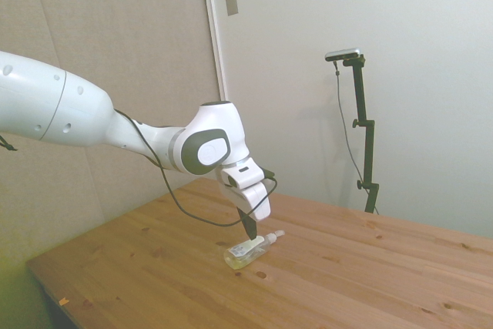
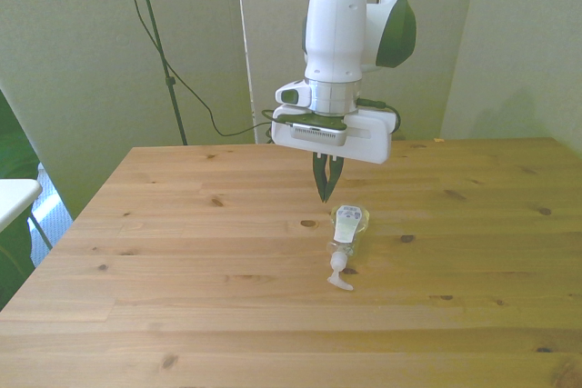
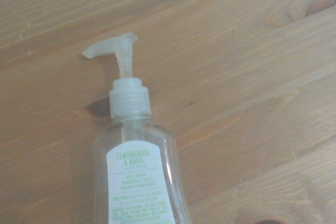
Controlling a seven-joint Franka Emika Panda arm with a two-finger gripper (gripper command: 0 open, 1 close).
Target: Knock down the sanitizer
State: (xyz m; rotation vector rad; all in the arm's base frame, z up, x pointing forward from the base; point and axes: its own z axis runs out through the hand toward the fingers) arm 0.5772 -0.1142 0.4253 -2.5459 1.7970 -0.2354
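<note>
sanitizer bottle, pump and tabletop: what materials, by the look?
Sanitizer: clear glossy plastic, probably; wood grain shows through its wall. Its pump: translucent whitish plastic, matte-looking. Table: wood planks with visible grain and knots, low sheen; solid or veneer, cannot tell.

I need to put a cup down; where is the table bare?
Bare wood lies all around the table; the only crowded spot is mid-table, where the fallen sanitizer lies under the end effector.
</note>
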